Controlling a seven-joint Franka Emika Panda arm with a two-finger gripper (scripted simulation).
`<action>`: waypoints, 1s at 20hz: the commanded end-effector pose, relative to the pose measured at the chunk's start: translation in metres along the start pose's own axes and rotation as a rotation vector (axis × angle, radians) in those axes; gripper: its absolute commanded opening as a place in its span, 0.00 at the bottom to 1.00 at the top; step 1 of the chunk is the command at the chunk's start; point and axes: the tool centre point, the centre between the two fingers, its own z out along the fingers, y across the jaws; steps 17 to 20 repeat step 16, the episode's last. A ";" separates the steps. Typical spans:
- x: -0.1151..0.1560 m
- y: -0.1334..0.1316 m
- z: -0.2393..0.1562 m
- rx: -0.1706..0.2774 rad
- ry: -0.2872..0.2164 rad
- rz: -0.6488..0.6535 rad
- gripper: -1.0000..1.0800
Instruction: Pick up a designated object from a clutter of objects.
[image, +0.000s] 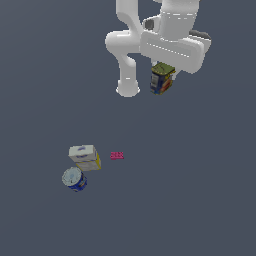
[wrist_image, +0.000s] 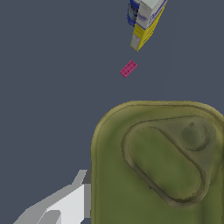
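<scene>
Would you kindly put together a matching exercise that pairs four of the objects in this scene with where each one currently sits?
Things:
1. olive-topped can
2. white-and-yellow box
3. blue-and-white round can
4. pink block

Places:
A. lying flat, apart from the others, on the exterior view's right of the box
B. up beneath the robot's hand
C. touching the box, nearest the exterior view's bottom edge
D. between the round can and the pink block

Pairs: 1-B, 2-D, 3-C, 4-A

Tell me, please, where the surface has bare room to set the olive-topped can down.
Bare surface lies between the olive-topped can and the pink block, and across the exterior view's right. Crowded: the white-and-yellow box and blue-and-white can sit close together, lower left.
</scene>
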 end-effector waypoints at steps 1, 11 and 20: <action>-0.010 -0.014 -0.018 0.003 0.001 0.001 0.00; -0.028 -0.043 -0.052 0.005 0.000 0.002 0.00; -0.030 -0.047 -0.056 0.005 0.000 0.002 0.00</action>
